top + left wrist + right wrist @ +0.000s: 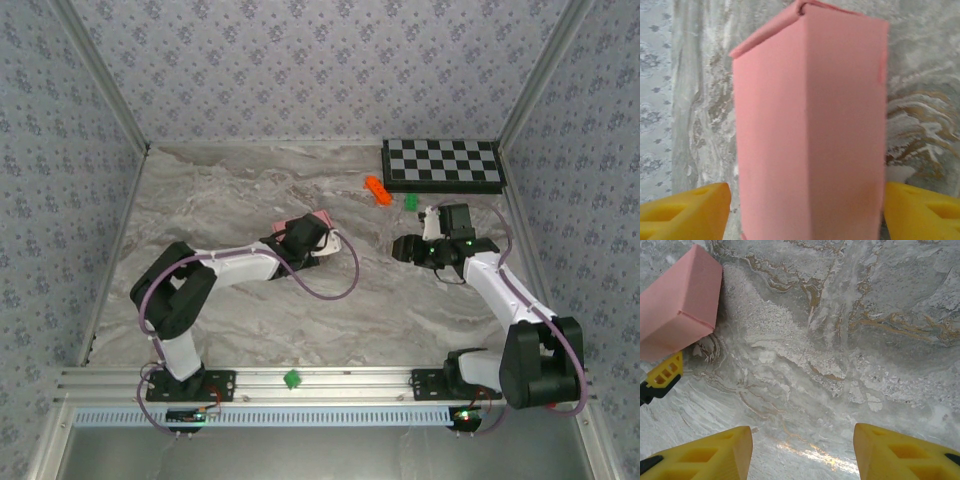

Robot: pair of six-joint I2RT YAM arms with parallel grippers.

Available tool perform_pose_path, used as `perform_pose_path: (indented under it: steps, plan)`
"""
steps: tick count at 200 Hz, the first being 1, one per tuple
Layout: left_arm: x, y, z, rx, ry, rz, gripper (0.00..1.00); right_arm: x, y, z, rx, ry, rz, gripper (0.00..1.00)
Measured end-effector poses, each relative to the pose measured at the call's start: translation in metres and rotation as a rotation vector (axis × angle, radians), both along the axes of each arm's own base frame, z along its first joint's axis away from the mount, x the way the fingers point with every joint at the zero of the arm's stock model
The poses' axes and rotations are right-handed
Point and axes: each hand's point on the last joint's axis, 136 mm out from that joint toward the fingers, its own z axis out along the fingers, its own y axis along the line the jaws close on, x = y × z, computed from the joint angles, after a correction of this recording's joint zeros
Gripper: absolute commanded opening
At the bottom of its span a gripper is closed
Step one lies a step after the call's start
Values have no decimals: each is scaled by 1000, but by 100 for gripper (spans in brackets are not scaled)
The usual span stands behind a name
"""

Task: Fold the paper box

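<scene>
Marbled counter (240, 190) between wallpapered walls (300, 60), left arm (230, 265) stretching to centre, left fingers (685, 210) standing apart astride paper box (810, 130), right arm (500, 290) bending inward, right fingers (900, 450) hanging apart.

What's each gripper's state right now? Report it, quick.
Left gripper: open, fingers either side of the paper box, not clamping it.
Right gripper: open, holding nothing, above the table.
</scene>
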Motion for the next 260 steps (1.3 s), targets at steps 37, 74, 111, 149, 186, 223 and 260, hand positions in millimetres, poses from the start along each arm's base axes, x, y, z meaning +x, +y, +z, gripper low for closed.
perform_pose_path:
  steps: [37,74,111,149,186,223,260]
  plan:
    - [-12,-2,4,-35,67,-11,88,1,-1,-3,-1,10,-4,57]
    - [-17,-3,36,-152,79,6,89,1,-3,-5,-4,12,-9,57]
    - [-4,20,73,-317,57,142,89,5,-15,-8,-54,7,-50,57]
    - [13,64,102,-485,21,359,89,11,-41,-14,-175,-2,-142,58]
    - [11,125,108,-604,-32,596,89,13,-78,-20,-315,-7,-259,58]
    - [6,189,102,-679,-98,852,90,17,-118,-20,-432,-29,-386,57]
    - [1,231,90,-698,-147,1015,91,24,-143,-23,-492,-78,-455,58]
